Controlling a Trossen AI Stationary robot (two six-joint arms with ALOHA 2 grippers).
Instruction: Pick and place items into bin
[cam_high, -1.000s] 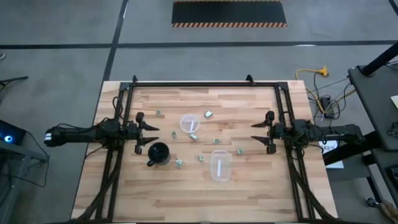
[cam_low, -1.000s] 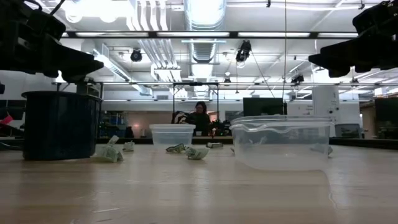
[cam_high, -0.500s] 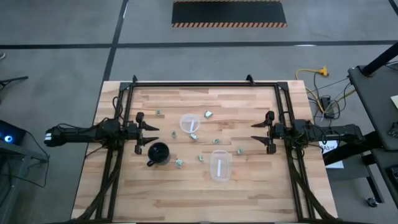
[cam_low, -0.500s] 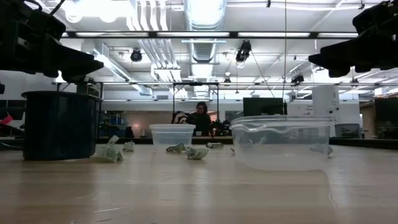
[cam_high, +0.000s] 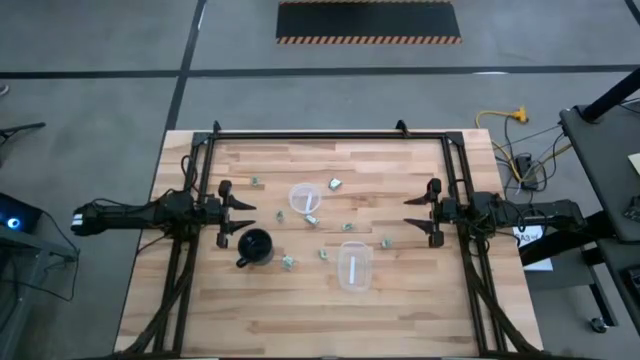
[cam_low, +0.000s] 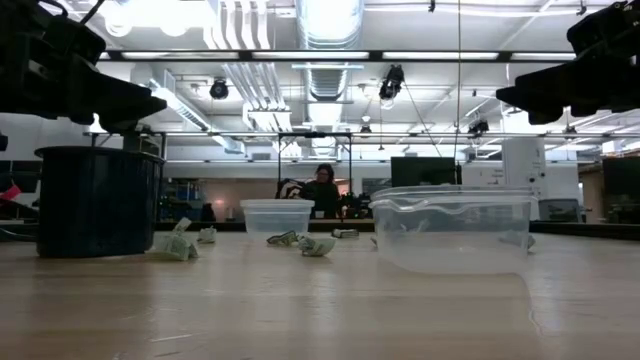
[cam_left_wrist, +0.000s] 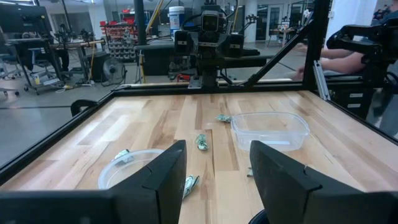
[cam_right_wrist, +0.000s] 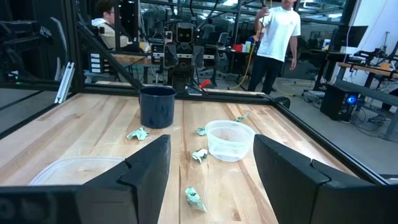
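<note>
Both my grippers, left (cam_high: 243, 209) and right (cam_high: 411, 224), spread partway and empty above the table (cam_high: 400, 300), green scraps (cam_high: 288, 262) scattered between.

Honestly, you've got nothing readable here: no text, labels, brand names or numbers come through in any of the four views. The closest thing to a sign is the black floor mat (cam_high: 368, 21) beyond the table's far edge, which has an orange-and-black hazard stripe border but no lettering on it. There's a white tag or sheet (cam_high: 530, 237) by the right arm's base with some dark marks on it, but they're too small to make out. The clear containers and the black mug (cam_right_wrist: 157, 106) show plain sides. Boxes and gear in the room behind carry blobs of colour only, nothing legible.
</note>
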